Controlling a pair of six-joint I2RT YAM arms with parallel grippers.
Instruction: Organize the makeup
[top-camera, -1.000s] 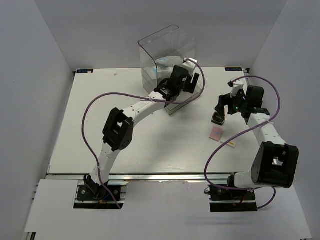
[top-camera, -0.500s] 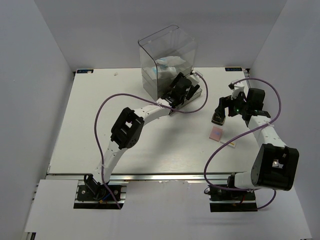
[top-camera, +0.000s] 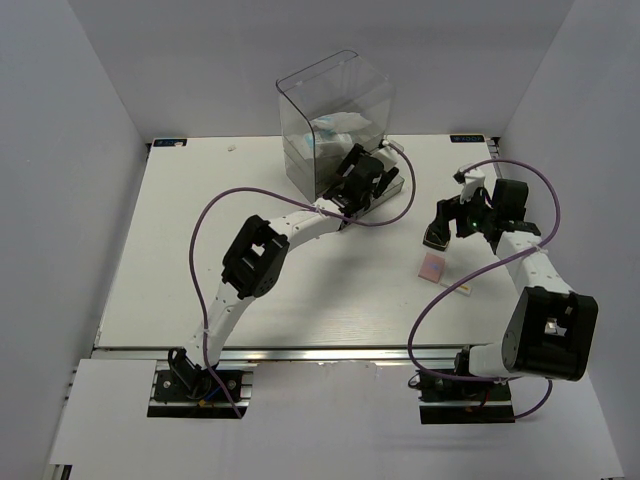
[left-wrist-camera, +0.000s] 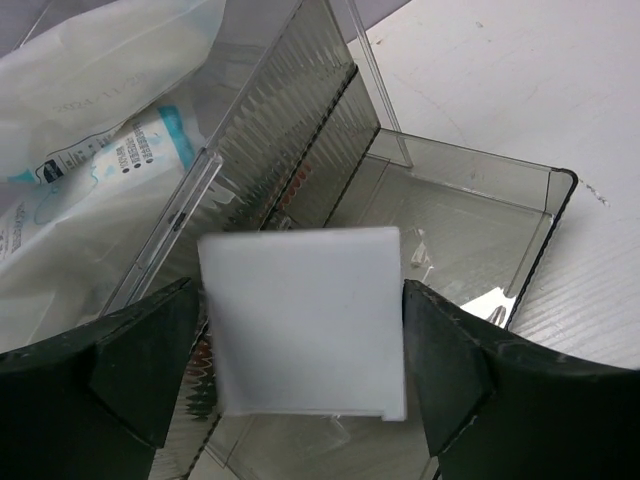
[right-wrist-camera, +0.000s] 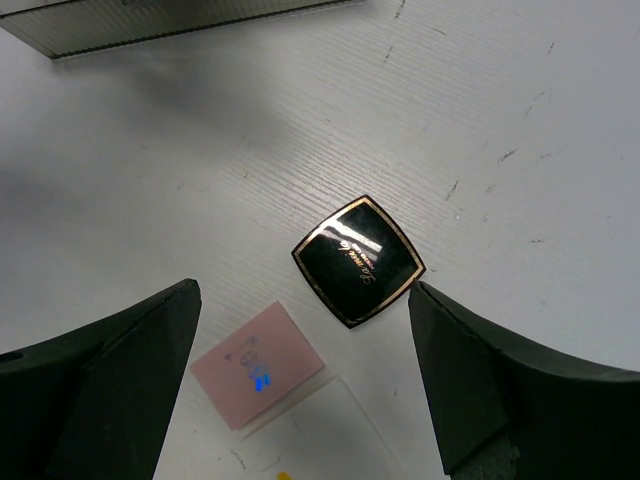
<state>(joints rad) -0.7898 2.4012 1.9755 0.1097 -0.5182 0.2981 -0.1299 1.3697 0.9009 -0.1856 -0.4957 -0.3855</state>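
Note:
My left gripper (top-camera: 366, 181) is opening to let go of a white square pad (left-wrist-camera: 300, 320) over the pulled-out clear drawer (left-wrist-camera: 480, 230) of the plastic box (top-camera: 330, 105). White packets with blue print (left-wrist-camera: 90, 170) lie inside the box behind the drawer. My right gripper (right-wrist-camera: 303, 300) is open and empty, hovering above a black square compact (right-wrist-camera: 358, 260) and a pink square palette (right-wrist-camera: 258, 365) on the table. In the top view the compact (top-camera: 434, 240) lies just under the right gripper (top-camera: 447, 220), with the palette (top-camera: 432, 266) nearer to me.
A flat clear packet (right-wrist-camera: 345, 440) with a yellow mark lies beside the pink palette. The tall clear box stands at the table's far edge. White walls close in the table on three sides.
My left gripper has moved down and forward with the white pad, from above the drawer to low over it. My right gripper has shifted slightly over the compact.

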